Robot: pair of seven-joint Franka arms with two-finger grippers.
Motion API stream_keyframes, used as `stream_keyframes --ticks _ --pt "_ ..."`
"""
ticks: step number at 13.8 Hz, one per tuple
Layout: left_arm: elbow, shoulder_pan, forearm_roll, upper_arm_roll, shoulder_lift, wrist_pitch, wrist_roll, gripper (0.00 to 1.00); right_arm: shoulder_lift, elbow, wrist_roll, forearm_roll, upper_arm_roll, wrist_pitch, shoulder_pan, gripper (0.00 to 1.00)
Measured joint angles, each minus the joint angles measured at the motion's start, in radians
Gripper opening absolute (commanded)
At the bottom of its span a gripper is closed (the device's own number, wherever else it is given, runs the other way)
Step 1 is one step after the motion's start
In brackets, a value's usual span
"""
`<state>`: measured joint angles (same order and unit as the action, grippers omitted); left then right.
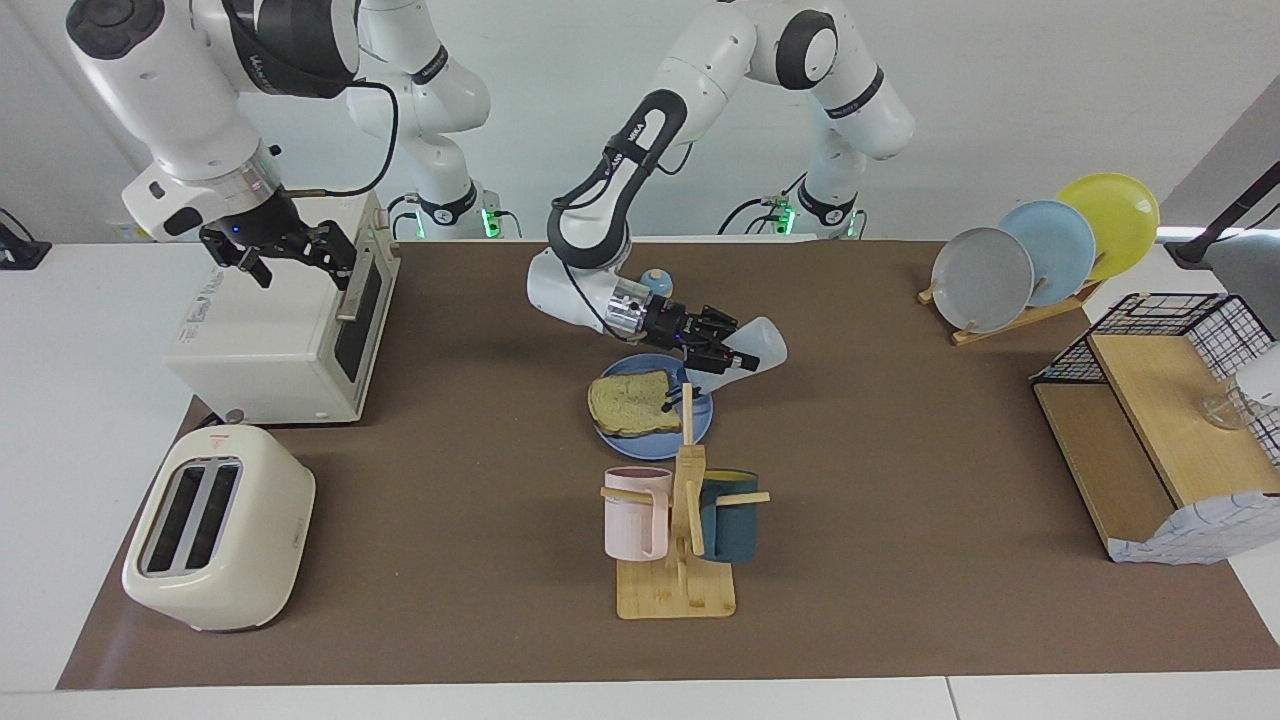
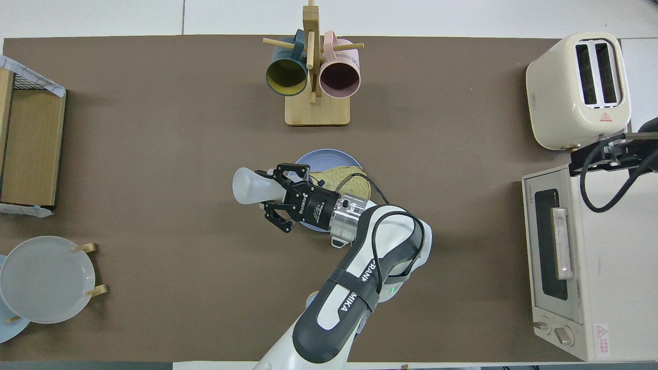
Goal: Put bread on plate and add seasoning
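Seasoning step under way: left gripper [image 1: 722,352] clamps the translucent whitish plastic seasoning bottle [image 1: 757,347], tipped dark cap down over the round medium-blue plate [image 1: 702,418] bearing the tan toast slice [image 1: 630,402]; right gripper [image 1: 285,250] waits open-fingered over the white oven [image 1: 270,340]; next, likely shaking over the bread.

In the facing view the plate [image 1: 610,432] sits at the centre of the frame with the bread [image 1: 630,402] lying on it. Just below it stands the mug rack [image 1: 676,590], a mug hung on either side. The seasoning bottle [image 1: 755,348] is tipped over the plate's upper right edge, clamped in the left gripper [image 1: 722,348]. A small bell [image 1: 655,279] stands above the plate. The toaster oven [image 1: 280,330] fills the upper left, under the right gripper [image 1: 290,250]; the toaster [image 1: 215,525] sits lower left. A plate stand [image 1: 1035,260] is upper right, a wire shelf [image 1: 1165,420] at the right edge.
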<state>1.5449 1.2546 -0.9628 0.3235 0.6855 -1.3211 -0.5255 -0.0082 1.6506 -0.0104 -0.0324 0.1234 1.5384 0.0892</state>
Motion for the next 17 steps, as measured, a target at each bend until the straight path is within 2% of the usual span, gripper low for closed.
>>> stream_keyframes --ticks 3,5,11,14,17 --pt "-0.007 -0.011 0.064 0.015 -0.004 -0.009 0.002 0.00 0.000 0.000 0.000 0.000 0.000 0.000 -0.001 1.00" --pt "-0.015 -0.048 0.093 0.029 -0.043 -0.035 0.001 0.00 0.000 0.000 0.000 0.000 0.001 0.000 -0.002 1.00" --pt "-0.021 -0.140 0.271 0.038 -0.235 -0.066 0.034 0.00 0.000 0.000 0.000 0.000 0.001 0.000 -0.002 1.00" --pt "-0.004 -0.241 0.390 0.044 -0.358 -0.174 0.072 0.00 0.000 0.000 0.000 0.000 0.001 0.000 -0.002 1.00" --pt "0.073 -0.342 0.518 0.045 -0.495 -0.337 0.165 0.00 0.000 0.000 0.000 0.000 0.001 0.000 -0.002 1.00"
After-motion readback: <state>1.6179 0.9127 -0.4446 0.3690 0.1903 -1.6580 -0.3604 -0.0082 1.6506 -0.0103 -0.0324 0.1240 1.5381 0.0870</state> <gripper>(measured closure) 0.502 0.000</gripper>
